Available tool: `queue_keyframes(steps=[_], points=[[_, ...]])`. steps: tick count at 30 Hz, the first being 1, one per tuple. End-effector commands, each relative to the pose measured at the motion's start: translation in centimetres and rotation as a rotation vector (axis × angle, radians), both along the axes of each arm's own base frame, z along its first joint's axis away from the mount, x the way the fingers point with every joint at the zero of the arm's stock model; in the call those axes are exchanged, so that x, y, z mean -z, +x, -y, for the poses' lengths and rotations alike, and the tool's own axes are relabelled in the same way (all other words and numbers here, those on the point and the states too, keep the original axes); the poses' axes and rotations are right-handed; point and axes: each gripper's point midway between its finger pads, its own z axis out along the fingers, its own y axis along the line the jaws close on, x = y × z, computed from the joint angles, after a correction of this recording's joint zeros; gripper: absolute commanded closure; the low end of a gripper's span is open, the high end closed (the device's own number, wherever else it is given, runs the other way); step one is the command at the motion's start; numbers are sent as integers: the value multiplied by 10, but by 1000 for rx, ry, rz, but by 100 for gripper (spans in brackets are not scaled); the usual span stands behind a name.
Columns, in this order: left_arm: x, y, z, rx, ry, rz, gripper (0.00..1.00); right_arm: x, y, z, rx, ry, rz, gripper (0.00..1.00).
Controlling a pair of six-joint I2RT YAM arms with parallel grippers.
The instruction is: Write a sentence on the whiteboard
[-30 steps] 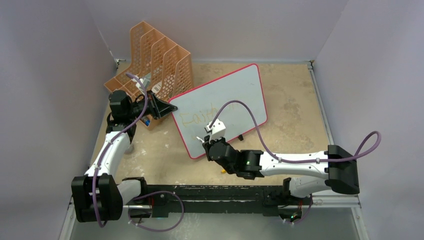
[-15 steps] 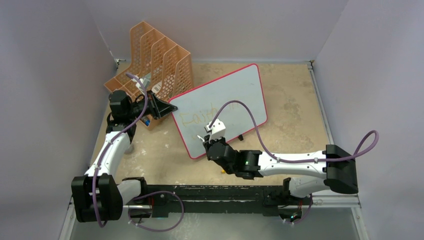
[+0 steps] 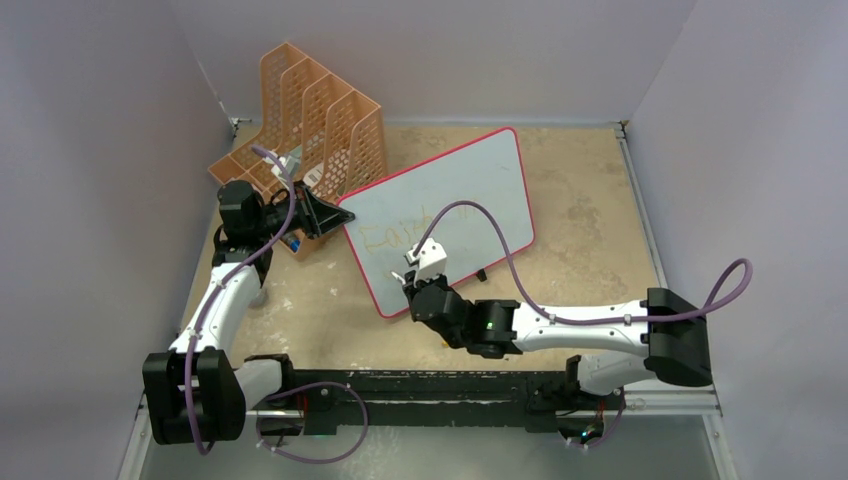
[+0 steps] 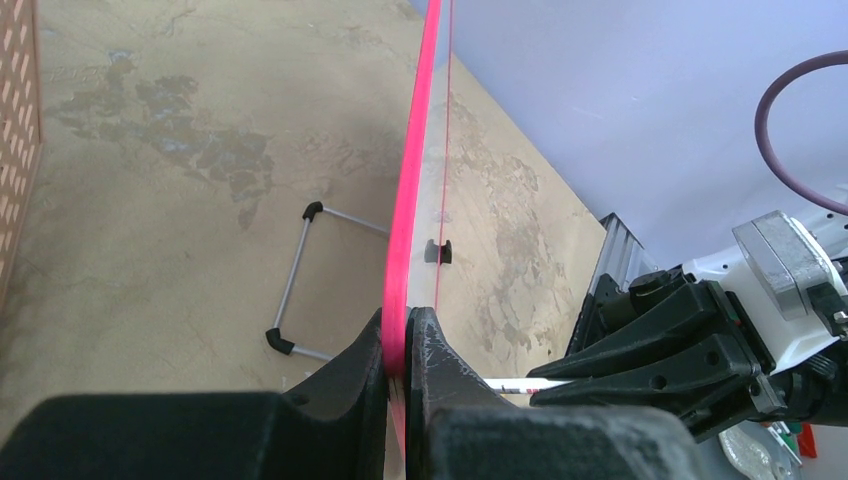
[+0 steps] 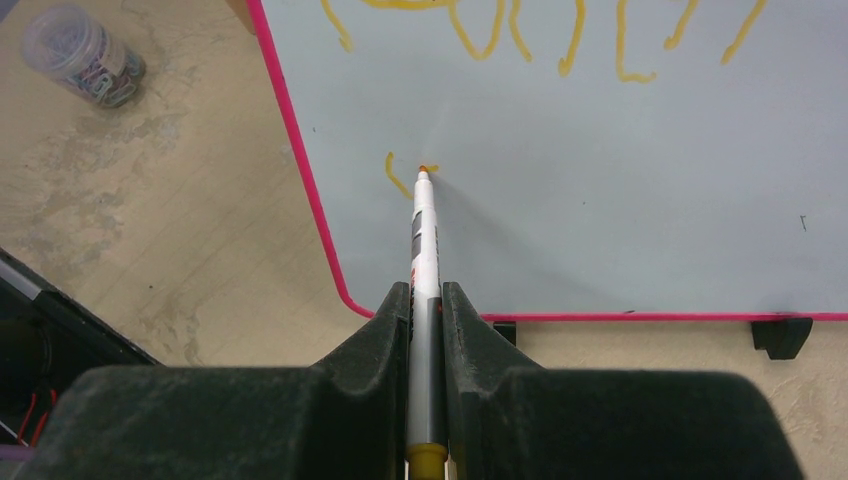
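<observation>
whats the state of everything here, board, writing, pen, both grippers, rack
whiteboard: propped on its stand, leaning back, edge clamped
sentence: first line written, second line barely begun
marker: uncapped, tip on the whiteboard
left gripper: shut on the whiteboard's pink frame
right gripper: shut on the marker
file rack: standing upright behind the whiteboard's left end
</observation>
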Motion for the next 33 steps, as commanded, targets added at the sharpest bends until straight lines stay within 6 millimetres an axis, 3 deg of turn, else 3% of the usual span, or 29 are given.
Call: queue_keyframes(steps=[1,11,23,33], points=[[-13,15,-9,-61,52,139,100,-13,4,-7,22,26,-2,100],[-14,14,-9,-61,53,141,100,-1,-5,4,9,-5,-50,100],[-14,15,-10,-65,53,142,100,21,-24,1,-55,-46,-114,100],[-14,15,-10,-63,52,140,100,21,-31,2,-69,-51,-128,100]])
